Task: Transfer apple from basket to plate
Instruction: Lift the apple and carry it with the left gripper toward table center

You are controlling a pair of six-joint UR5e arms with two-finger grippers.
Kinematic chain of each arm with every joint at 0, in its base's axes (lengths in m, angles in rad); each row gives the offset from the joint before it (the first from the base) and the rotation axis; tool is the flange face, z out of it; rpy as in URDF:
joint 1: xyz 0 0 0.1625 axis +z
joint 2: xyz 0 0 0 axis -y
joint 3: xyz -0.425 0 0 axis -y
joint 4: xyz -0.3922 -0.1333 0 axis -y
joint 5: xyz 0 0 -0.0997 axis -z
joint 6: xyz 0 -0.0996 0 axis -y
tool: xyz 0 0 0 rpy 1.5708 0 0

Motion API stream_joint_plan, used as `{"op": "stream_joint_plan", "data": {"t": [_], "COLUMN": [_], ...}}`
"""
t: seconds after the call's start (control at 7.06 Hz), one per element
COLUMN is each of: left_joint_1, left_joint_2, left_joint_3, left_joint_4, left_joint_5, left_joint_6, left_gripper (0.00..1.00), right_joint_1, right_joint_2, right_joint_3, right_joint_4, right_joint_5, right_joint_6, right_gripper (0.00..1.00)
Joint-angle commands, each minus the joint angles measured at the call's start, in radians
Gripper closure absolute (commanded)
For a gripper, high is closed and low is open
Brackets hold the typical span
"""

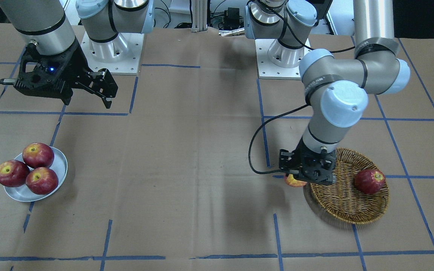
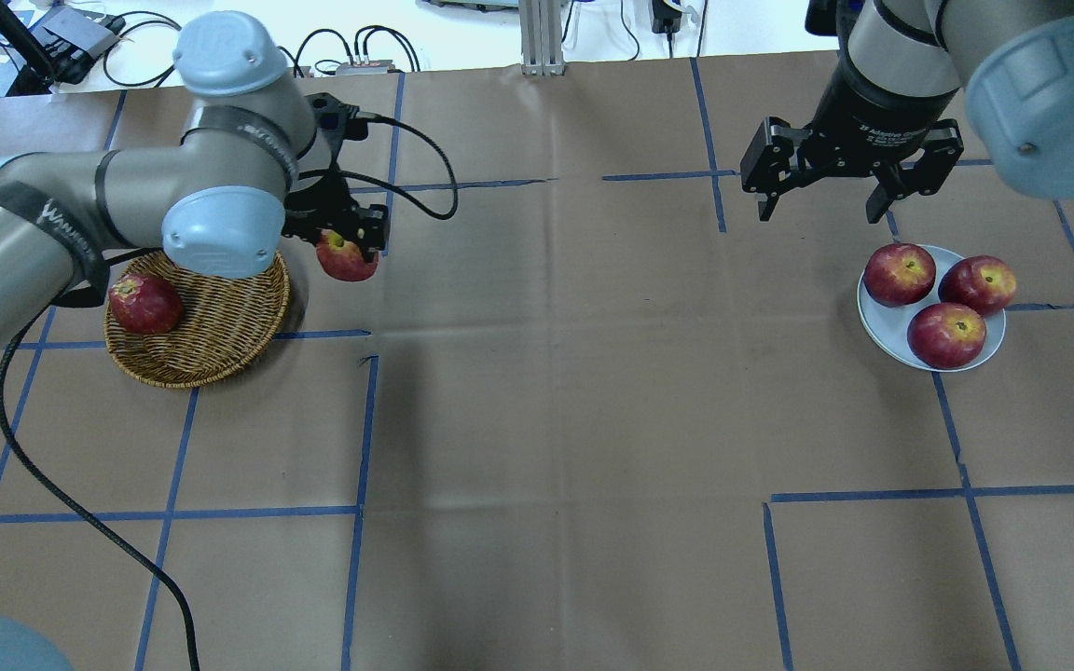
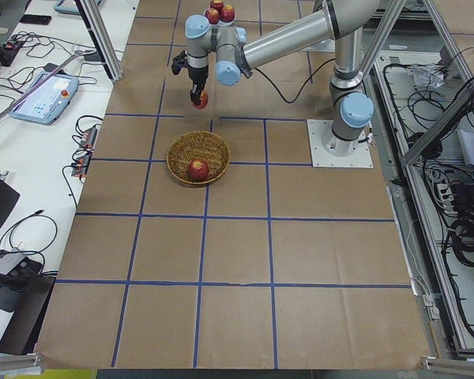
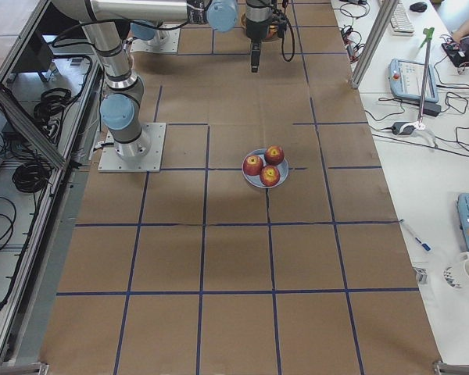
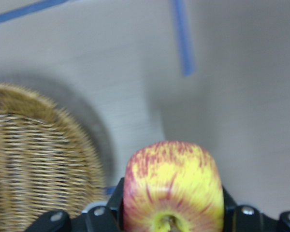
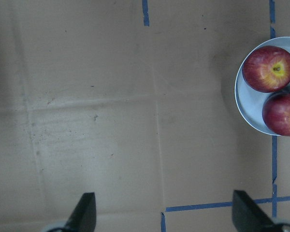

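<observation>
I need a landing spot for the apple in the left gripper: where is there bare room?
Crowded: the small white plate, nearly filled by three dark red apples. Free: the brown paper table between plate and round wicker basket, and most of the basket beside its one dark red apple.

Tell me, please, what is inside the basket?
One dark red apple lies in the basket. The left arm covers part of it from overhead, but the side view shows nothing else inside. The yellow-red apple is outside it, in the left gripper.
</observation>
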Motion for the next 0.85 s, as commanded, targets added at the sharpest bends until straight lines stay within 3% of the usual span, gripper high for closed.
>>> {"op": "stream_joint_plan", "data": {"t": [0.0,0.28,0.71], "left_joint_1": [-0.224,-0.300,-0.330], "left_joint_2": [-0.127,-0.234,-0.265], "left_joint_3": [0.092,0.156,0.156], "left_joint_4": [-0.016,0.015,0.018], "left_joint_5": [0.004,0.004,0.007], "left_joint_6": [-0.285,-0.361,-0.384], "left_gripper": [0.52,0.51,0.50], "right_joint_1": [0.000,0.000,0.000], "right_joint_2": [0.000,0.000,0.000], "right_joint_3": [-0.001,-0.001,-0.001], "right_joint_4": [0.001,0.000,0.001], "right_joint_5": [0.000,0.000,-0.002], "right_joint_6": [0.000,0.000,-0.002], "right_gripper": [0.00,0.00,0.00]}}
